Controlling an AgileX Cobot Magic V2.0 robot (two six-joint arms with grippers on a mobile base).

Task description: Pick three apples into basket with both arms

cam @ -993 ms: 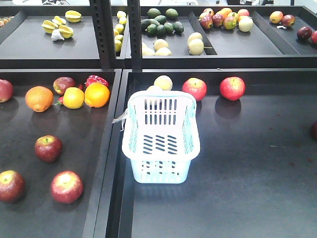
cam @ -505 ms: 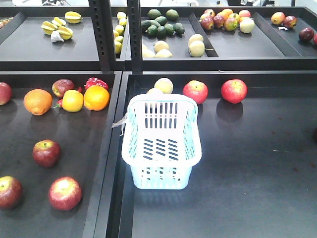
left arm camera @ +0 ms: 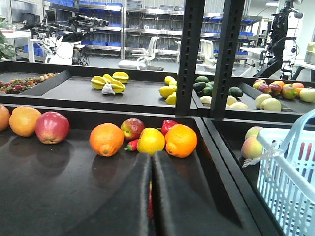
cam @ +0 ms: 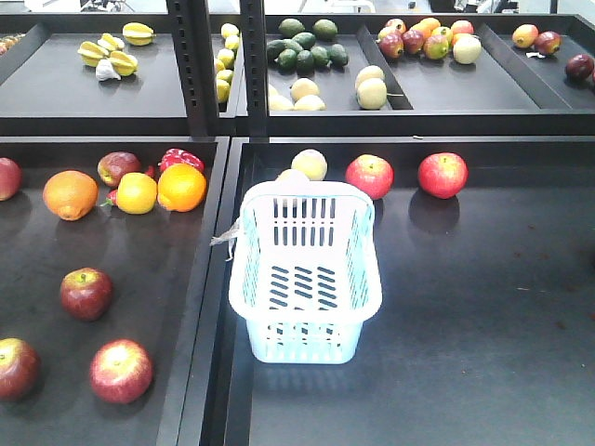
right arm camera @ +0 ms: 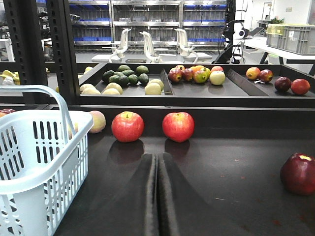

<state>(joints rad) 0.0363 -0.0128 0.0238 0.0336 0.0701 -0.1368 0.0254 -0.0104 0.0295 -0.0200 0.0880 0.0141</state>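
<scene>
Lying shut, both claws gripped nothing. The left gripper point(left arm camera: 151, 160) had its two black fingers pressed side by side, low over the left tray point(cam: 158, 269) — only a hairline slit showed between them, with a sliver of red in it that I could not identify. Beyond its tips sat an orange point(left arm camera: 106, 139), a yellow fruit point(left arm camera: 151, 140) and a second orange point(left arm camera: 181, 140) in a loose row, with a red pepper point(left arm camera: 169, 125) just behind them.

The right gripper point(right arm camera: 157, 158) was clenched the same way, fingers flush, low over the right tray point(cam: 483, 307). It pointed toward a bright red apple point(right arm camera: 127, 126) and its red twin point(right arm camera: 178, 126), which sat near each other by the tray's back wall. A darker apple point(right arm camera: 298, 173) lay well apart from them, at the right edge of that view.

The basket point(cam: 244, 279) stood upright in the right tray, close against the divider between the two trays. A clear scrap point(cam: 226, 238) hung at its left rim, and a pale fruit point(cam: 310, 164) sat just behind it.

The apples to be picked were on both trays, apart from the basket. A dark red apple point(cam: 85, 293) lay toward the left tray's middle and a second apple point(cam: 121, 370) nearer the front. A third apple point(cam: 17, 367) was at the left edge of the front view — partly cut off there.
</scene>
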